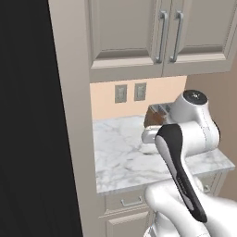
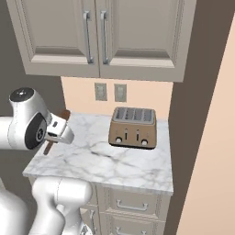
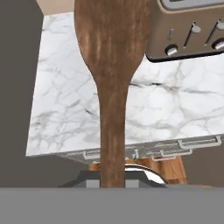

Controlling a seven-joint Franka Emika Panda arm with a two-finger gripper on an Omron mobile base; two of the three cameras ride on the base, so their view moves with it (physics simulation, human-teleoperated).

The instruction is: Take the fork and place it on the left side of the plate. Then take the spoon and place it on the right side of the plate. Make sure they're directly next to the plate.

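The spoon [image 3: 111, 65] is brown and wooden. It runs up the middle of the hand view with its oval bowl at the top, held above the marble counter [image 3: 65, 109]. In the right base view my gripper [image 2: 58, 131] hovers over the counter's left end, shut on the spoon [image 2: 65, 114]. The bowl sticks out above the hand and the handle end pokes out below it. The fork and the plate are out of view.
A brown four-slot toaster [image 2: 133, 127] stands at the back right of the counter [image 2: 105, 160]. Closed upper cabinets [image 2: 96, 36] hang above it, and drawers [image 2: 131, 204] sit below. A wall closes off the counter's right end, and a tall dark panel [image 1: 28, 115] stands at its left.
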